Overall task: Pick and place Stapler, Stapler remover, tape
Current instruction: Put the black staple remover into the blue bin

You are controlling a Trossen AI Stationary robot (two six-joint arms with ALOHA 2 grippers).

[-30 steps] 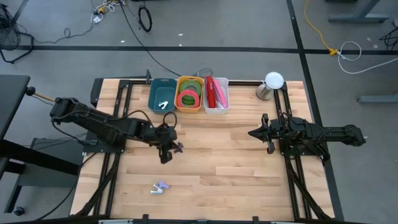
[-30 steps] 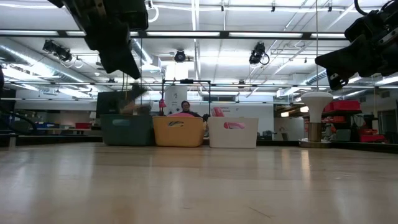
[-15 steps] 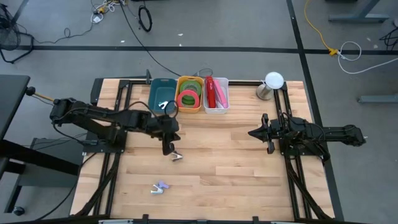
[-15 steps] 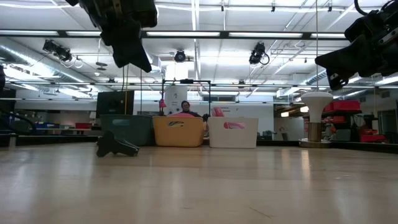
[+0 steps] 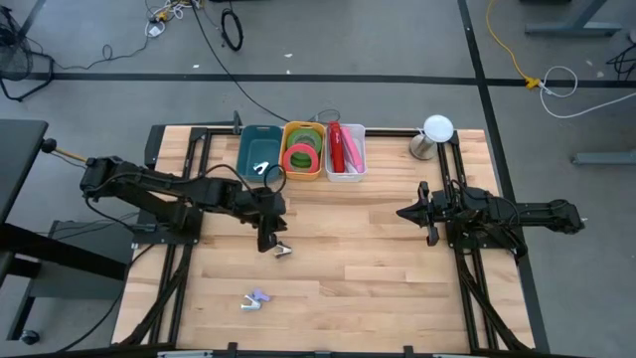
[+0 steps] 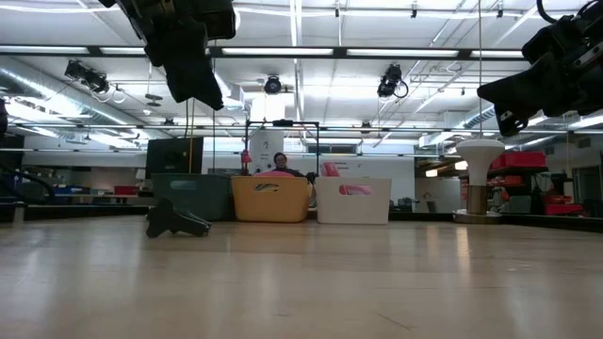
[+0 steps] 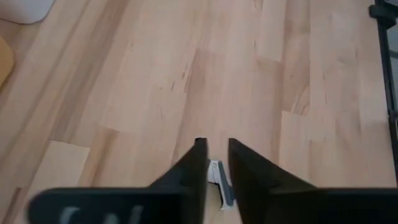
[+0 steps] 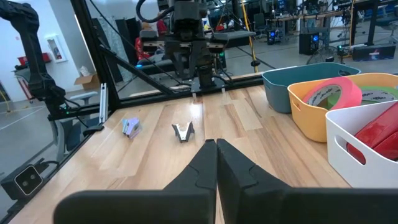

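My left gripper (image 5: 266, 240) (image 7: 213, 146) hovers open over the middle of the table, fingers pointing down. A dark staple remover (image 5: 283, 250) (image 6: 174, 218) (image 7: 219, 180) lies on the wood just below it. A second, purple staple remover (image 5: 256, 298) lies nearer the table's near edge. The green tape (image 5: 308, 154) rests in the yellow bin with a pink roll. The red stapler (image 5: 338, 147) lies in the white bin. My right gripper (image 5: 402, 213) (image 8: 216, 144) waits shut, raised at the table's right side.
Three bins stand in a row at the far edge: teal (image 5: 246, 159) with a white staple remover inside, yellow (image 5: 286, 171), white (image 5: 360, 159). A white lamp-like stand (image 5: 435, 131) sits at the far right corner. Bare wood lies between the two arms.
The dark staple remover has fallen from just under my left gripper onto the table, where it now lies still beside the fingers. My left gripper has stayed above that spot at about the same height.
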